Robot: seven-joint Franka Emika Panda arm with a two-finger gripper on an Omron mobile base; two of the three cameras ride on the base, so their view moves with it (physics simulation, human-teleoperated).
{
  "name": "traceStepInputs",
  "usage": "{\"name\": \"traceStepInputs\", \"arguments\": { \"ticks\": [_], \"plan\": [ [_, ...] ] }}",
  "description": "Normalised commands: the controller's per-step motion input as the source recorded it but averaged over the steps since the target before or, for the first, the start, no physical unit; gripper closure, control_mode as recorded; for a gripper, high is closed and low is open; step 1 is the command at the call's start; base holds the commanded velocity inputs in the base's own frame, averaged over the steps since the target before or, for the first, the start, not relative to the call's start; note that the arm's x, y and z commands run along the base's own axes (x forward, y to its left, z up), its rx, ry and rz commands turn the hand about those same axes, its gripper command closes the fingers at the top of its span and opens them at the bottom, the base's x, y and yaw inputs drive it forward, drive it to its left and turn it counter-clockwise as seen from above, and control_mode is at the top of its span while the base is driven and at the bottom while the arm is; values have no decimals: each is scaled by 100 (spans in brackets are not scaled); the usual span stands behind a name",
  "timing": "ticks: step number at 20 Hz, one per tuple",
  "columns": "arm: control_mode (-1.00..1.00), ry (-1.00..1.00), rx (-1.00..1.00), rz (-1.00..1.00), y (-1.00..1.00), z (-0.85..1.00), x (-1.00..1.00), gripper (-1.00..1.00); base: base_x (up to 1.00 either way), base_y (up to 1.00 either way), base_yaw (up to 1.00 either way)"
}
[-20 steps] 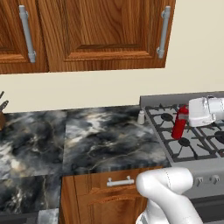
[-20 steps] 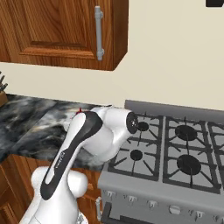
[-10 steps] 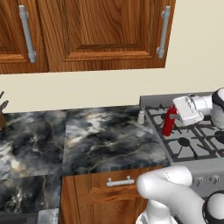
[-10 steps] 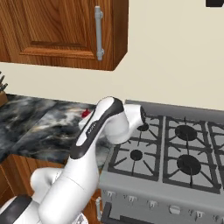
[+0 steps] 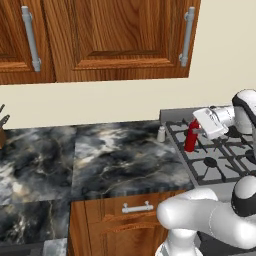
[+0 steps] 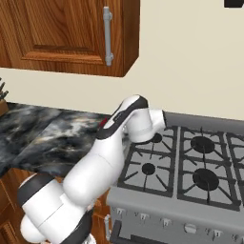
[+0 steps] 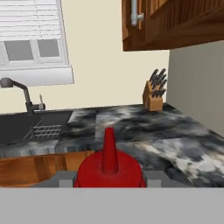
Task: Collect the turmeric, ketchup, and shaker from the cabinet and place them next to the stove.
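Note:
My gripper is shut on the ketchup, a slim red bottle held about upright over the left edge of the stove. From the hand view I look down on the ketchup, its nozzle pointing up between the fingertips. A sliver of the ketchup shows behind my arm in the right base view. The pale shaker stands on the marble counter, just left of the stove and of the bottle. The turmeric and the cabinet are out of view.
Wooden cupboards with bar handles hang above the counter. A knife block stands at the far end of the counter by the wall. A sink with a dark faucet lies beyond. The stove carries black grates and front knobs.
My hand has carried the ketchup leftward over the stove toward the counter edge and the shaker. The bottle went from tilted to about upright. The grip stayed shut.

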Motion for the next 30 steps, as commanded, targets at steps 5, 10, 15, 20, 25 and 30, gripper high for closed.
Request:
{"name": "traceStepInputs", "arguments": {
  "ticks": [5,10,15,20,25,30],
  "plan": [
    [-100,0,0,0,2,-31,30,100,0,0,0],
    [-100,0,0,0,11,-37,28,100,0,0,0],
    [-100,0,0,-2,12,-25,30,100,0,0,0],
    [-100,0,0,-1,6,-26,36,100,0,0,0],
    [-100,0,0,-1,3,-33,39,100,0,0,0],
    [-100,0,0,-1,0,-28,38,100,0,0,0]
  ]
}}
